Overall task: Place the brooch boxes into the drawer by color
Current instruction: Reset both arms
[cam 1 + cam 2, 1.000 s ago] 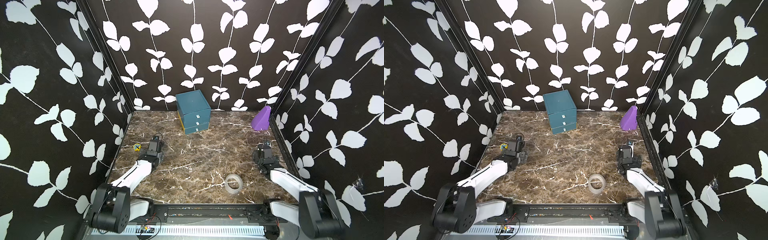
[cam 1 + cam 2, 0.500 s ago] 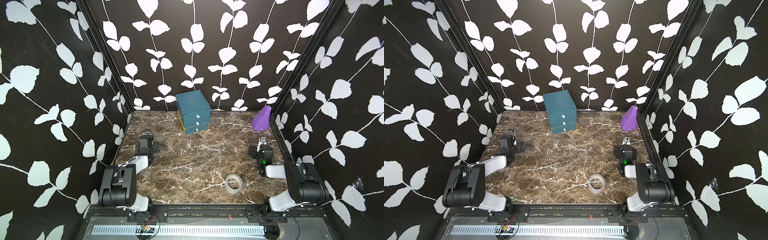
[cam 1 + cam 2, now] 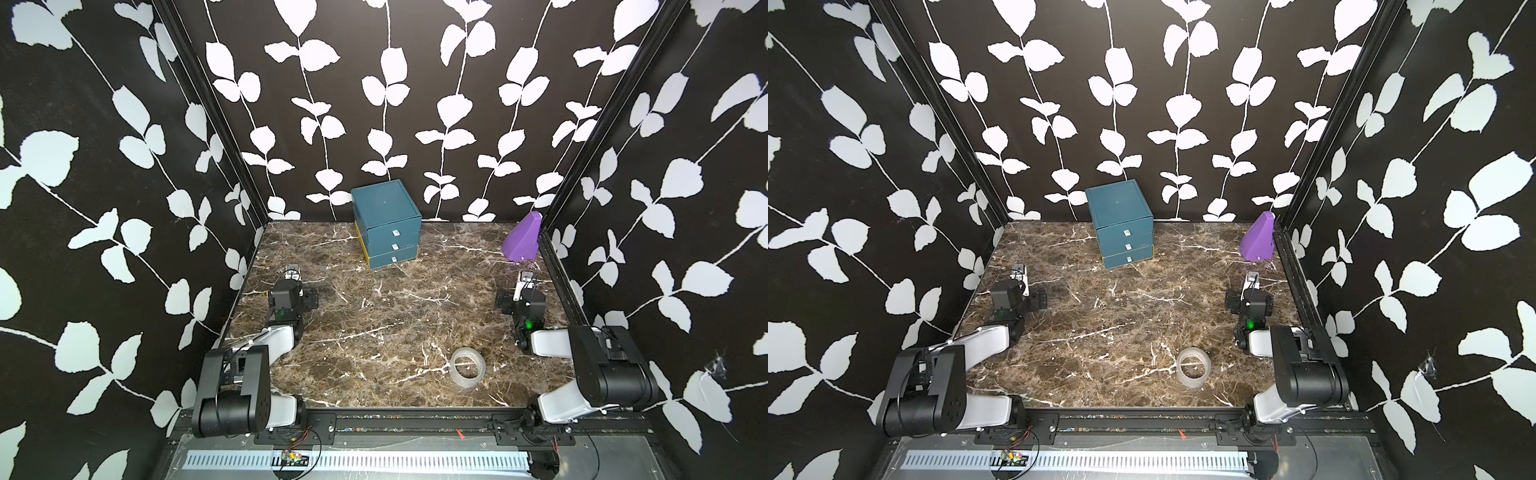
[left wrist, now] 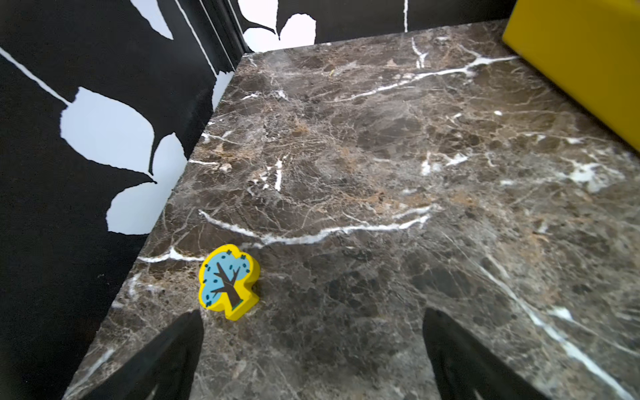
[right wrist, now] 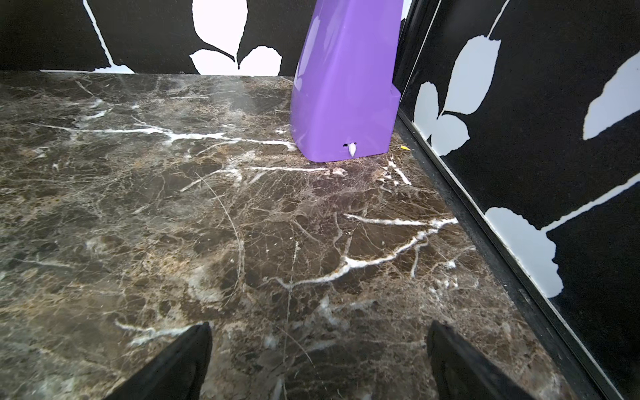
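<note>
- Looking across the brown marble-patterned bench (image 3: 374,328) in both top views, we find none of the flat square brooch boxes anywhere: no grey, yellow or black frame lies on it.
- The small teal cube-shaped chest of three stacked drawers (image 3: 386,226) stands at the upper centre of the frame against the back wall. All three fronts are flush and shut, each with its pale knob showing.
- We judge the sorting to be finished or all but finished, with the boxes presumably inside. The shut fronts hide the contents, so we cannot confirm which colour is in which drawer.
- The left arm (image 3: 274,340) sits folded low at the lower left and the right arm (image 3: 548,353) at the lower right, both well apart from the chest.
- Both wrist views show each pair of jaws spread wide and released, with only bare marble between them.
- What else lies out is not part of the job: a clear tape roll (image 3: 467,368) at lower centre-right, a purple plastic wedge (image 3: 521,243) at upper right, and a small yellow-edged tree-shaped piece (image 4: 227,285) near the left jaws.
</note>
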`<state>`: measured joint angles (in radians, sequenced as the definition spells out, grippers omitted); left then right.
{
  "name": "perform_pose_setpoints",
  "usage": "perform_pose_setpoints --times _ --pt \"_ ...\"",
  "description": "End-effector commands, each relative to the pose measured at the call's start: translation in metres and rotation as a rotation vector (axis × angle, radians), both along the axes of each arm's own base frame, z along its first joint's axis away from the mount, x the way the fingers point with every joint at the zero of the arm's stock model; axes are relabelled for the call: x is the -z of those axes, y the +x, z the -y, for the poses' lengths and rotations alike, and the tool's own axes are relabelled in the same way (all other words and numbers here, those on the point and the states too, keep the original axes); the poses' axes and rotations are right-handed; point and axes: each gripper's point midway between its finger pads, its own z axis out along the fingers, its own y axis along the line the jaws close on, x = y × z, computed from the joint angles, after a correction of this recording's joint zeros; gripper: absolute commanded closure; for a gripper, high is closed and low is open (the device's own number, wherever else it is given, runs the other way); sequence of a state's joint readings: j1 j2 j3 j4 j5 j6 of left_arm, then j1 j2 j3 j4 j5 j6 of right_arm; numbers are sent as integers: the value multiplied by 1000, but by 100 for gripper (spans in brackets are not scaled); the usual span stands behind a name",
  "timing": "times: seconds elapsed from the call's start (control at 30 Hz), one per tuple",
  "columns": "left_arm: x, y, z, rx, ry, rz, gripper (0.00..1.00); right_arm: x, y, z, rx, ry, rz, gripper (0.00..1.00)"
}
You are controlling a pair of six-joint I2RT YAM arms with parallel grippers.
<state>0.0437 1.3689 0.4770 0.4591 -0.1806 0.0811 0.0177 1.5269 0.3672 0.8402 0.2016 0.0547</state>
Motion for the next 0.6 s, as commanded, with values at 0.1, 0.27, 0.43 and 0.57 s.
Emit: perform_pose_setpoints --times 0.1,0.27,0.43,0.57 --pt "1 28 -3 7 -27 -33 1 -15 6 0 -4 -5 57 1" --pt "-8 14 -1 22 -37 61 1 -15 6 0 -4 -5 57 1" --pt "-15 -6 -27 -71 -112 140 1 -14 6 0 -2 -6 55 1" --pt "-16 -9 -25 -46 -145 156 1 -15 6 0 -2 -5 55 1"
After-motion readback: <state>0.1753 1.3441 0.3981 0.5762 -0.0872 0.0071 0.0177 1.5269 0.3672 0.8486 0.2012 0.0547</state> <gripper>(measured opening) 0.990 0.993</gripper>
